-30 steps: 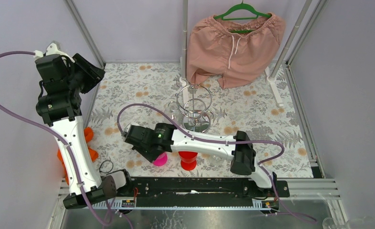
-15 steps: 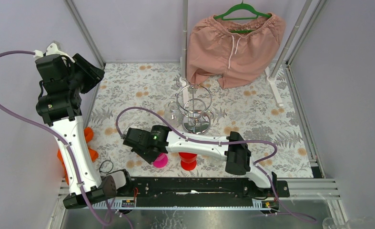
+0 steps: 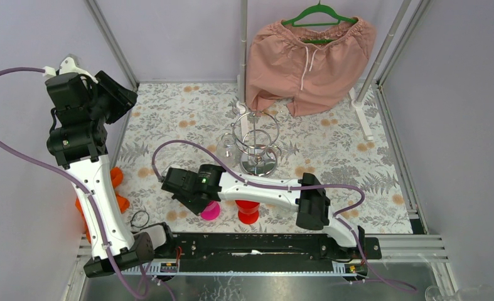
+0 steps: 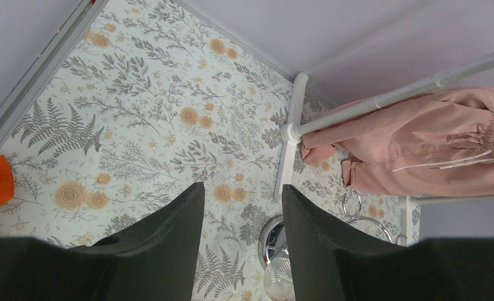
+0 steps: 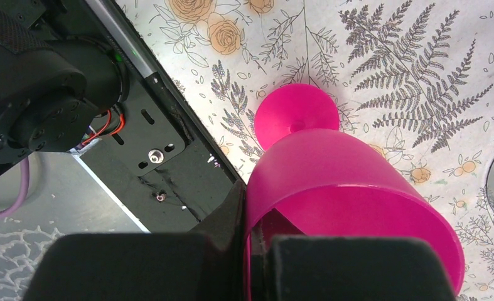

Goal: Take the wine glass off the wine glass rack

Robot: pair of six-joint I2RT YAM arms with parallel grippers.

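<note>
The pink wine glass (image 3: 211, 211) is near the table's front edge, off the wine glass rack (image 3: 257, 141). My right gripper (image 5: 247, 219) is shut on its rim, one finger inside the bowl (image 5: 344, 182) and one outside. The round foot (image 5: 296, 115) points down at the floral cloth; whether it touches I cannot tell. The chrome rack stands mid-table, with a clear glass (image 3: 228, 148) at its left side. My left gripper (image 4: 243, 188) hangs high at the back left, open and holding nothing, with the rack's mirror base (image 4: 270, 237) well off to its right.
A red cup (image 3: 248, 211) stands just right of the pink glass. An orange object (image 3: 116, 187) lies at the left edge. Pink shorts (image 3: 307, 56) hang on a green hanger from a white pole stand (image 3: 243, 44) at the back. The black base rail (image 5: 162, 144) is beside the glass.
My right arm has shifted slightly to the left, still gripping the pink glass. The left arm has not moved.
</note>
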